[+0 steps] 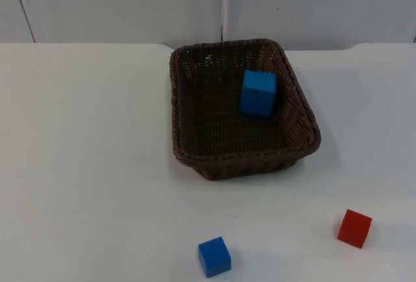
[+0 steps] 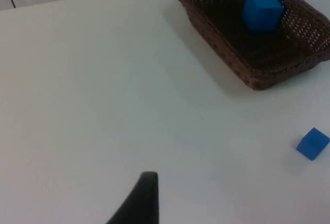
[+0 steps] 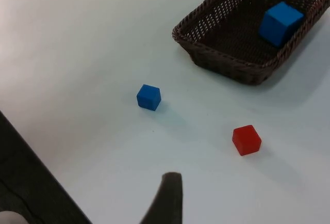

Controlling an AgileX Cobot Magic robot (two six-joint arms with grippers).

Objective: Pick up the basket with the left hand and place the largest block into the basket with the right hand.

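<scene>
— What do we have on the white table (image 1: 84, 165), starting with the biggest thing?

— We see the dark brown wicker basket (image 1: 188, 110) standing flat on the table, toward the grey partition wall (image 1: 117, 2). Neither arm holds it, and it touches neither of the loose blocks.

— And the largest block?

— We find the large blue block (image 1: 258, 92) inside the basket, on the woven floor near the far right wall. From the left wrist view it looks a little tilted against that wall, though we cannot be sure it leans on it.

— What lies outside the basket?

— We count two smaller blocks on the bare table at the near side. The red block (image 1: 354, 228) sits off to the right, well apart from the basket. The small blue block (image 1: 214, 256) lies left of it, near the front edge, the two well apart from each other.

— The grippers?

— We make out one black fingertip (image 2: 138, 201) of the left gripper above bare table, well clear of the basket. One fingertip (image 3: 166, 199) of the right gripper hangs high above the table, well away from the red block, touching nothing. We cannot tell whether either gripper is spread or closed.
</scene>
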